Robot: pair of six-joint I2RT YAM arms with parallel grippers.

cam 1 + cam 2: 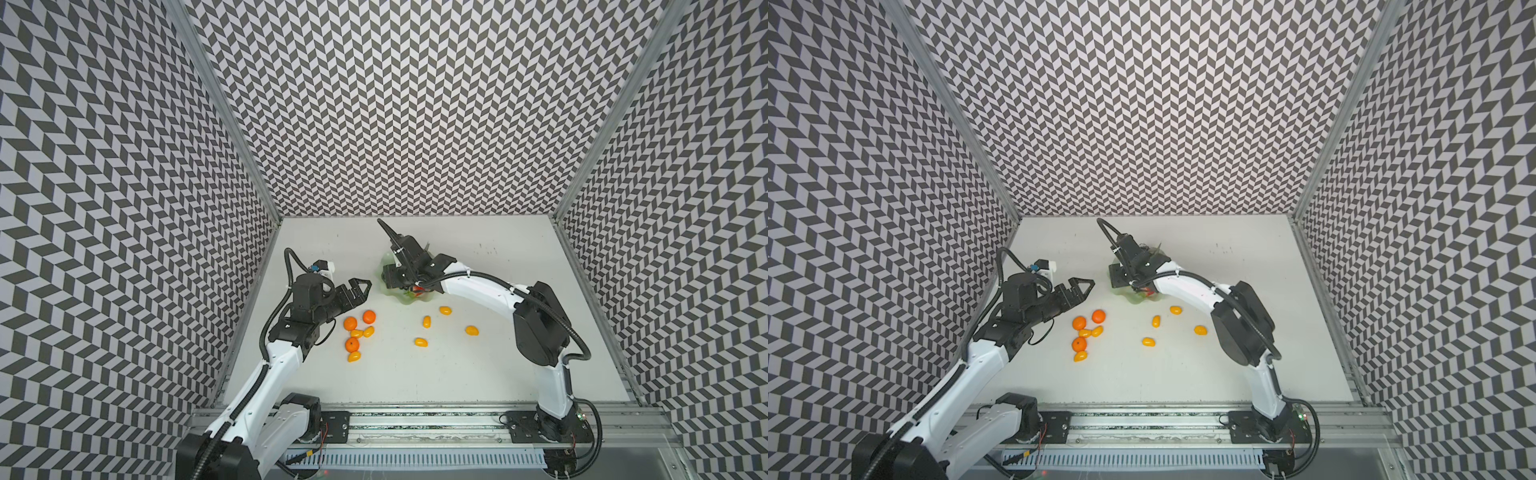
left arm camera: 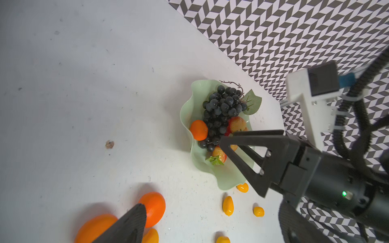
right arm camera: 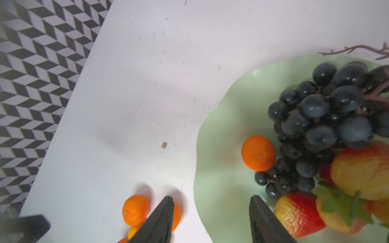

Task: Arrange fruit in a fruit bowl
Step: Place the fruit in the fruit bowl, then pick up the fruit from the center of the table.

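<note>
The pale green fruit bowl (image 2: 187,113) (image 3: 221,130) stands mid-table, mostly hidden under my right arm in both top views (image 1: 395,296). It holds a dark grape bunch (image 2: 223,105), a tangerine (image 3: 258,153), strawberries (image 3: 299,214) and a pear (image 3: 362,168). My right gripper (image 3: 211,210) hangs open over the bowl's rim with nothing between its fingers. My left gripper (image 1: 365,291) is open, just above the loose tangerines (image 1: 369,317) (image 1: 350,323); both of its fingertips (image 2: 134,218) show in the left wrist view.
A third tangerine (image 1: 352,344) and three kumquats (image 1: 356,333) lie in the left cluster. Several kumquats (image 1: 427,321) (image 1: 471,330) are scattered in front of the bowl. Patterned walls close the table on three sides; a rail (image 1: 415,419) runs along the front.
</note>
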